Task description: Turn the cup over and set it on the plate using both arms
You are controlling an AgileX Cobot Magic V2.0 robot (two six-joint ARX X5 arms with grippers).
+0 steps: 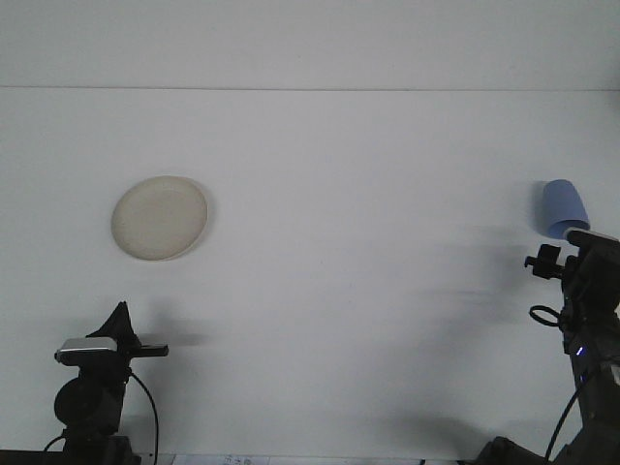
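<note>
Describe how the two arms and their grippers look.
Both arms are black. The left arm has a rounded joint, a grey-white module on top, a pointed black gripper tip and a black cable looping down its side. The right arm is blocky, with a grey-white piece on top, a small blue light and loose black cables.

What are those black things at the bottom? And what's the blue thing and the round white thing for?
Those black things are two robot arms, seen by one camera that looks forward over a white table. The left arm's tool sits low near the bottom edge. The right arm's tool is raised right next to the blue cup. The cup is on the right side of the table, and the arm hides its lower edge. The round thing on the left is a pale plate with nothing on it. No tool is holding anything. The job is to flip the cup and put it on the plate.
</note>
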